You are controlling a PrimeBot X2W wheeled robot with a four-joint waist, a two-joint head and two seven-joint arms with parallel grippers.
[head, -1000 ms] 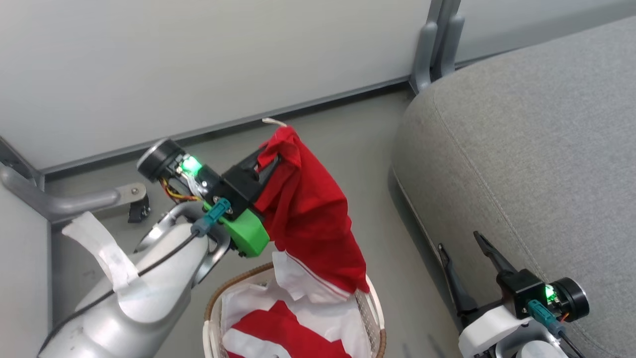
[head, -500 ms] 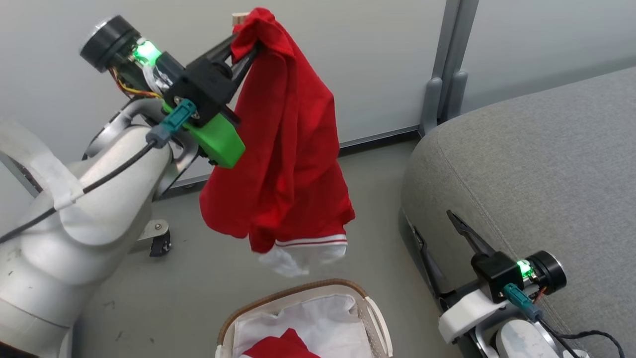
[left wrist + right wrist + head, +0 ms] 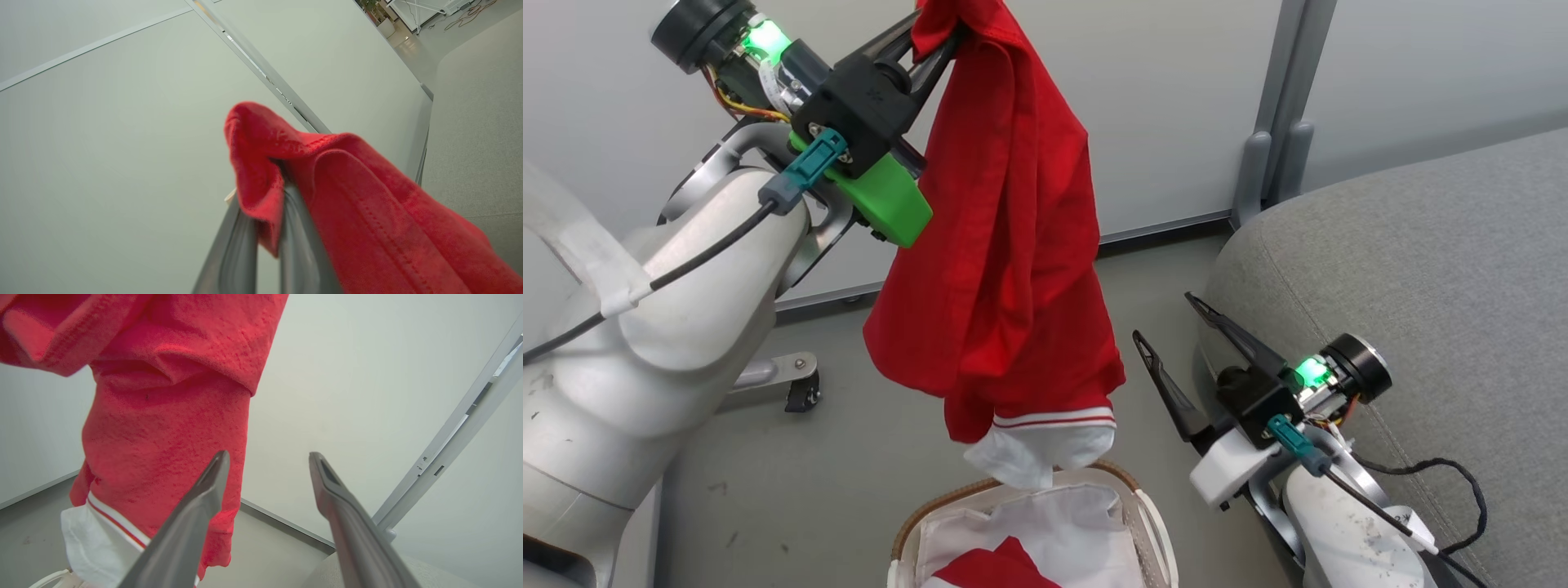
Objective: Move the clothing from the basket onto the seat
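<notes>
A red garment of the clothing [image 3: 1005, 237] hangs high above the basket [image 3: 1147, 523], its white trimmed hem just over the woven rim. My left gripper [image 3: 935, 41] is shut on the garment's top fold, seen close up as red cloth [image 3: 367, 220] draped over the fingers [image 3: 241, 249]. A second piece of red clothing [image 3: 996, 565] lies in the basket on the white liner. My right gripper [image 3: 1168, 322] stands open beside the hanging garment [image 3: 163, 416], nothing between its fingers [image 3: 192, 522]. The grey seat [image 3: 1437, 269] is at the right.
A pale partition wall [image 3: 1143, 98] with a grey post [image 3: 1278, 106] stands behind. A metal foot with a caster [image 3: 796, 384] rests on the grey floor at the left. A black cable [image 3: 1454, 490] loops by my right forearm against the seat's front edge.
My left gripper has lifted the red garment up out of the basket until it hangs free. My right gripper has swung left, toward the hanging cloth. The head camera has tilted upward.
</notes>
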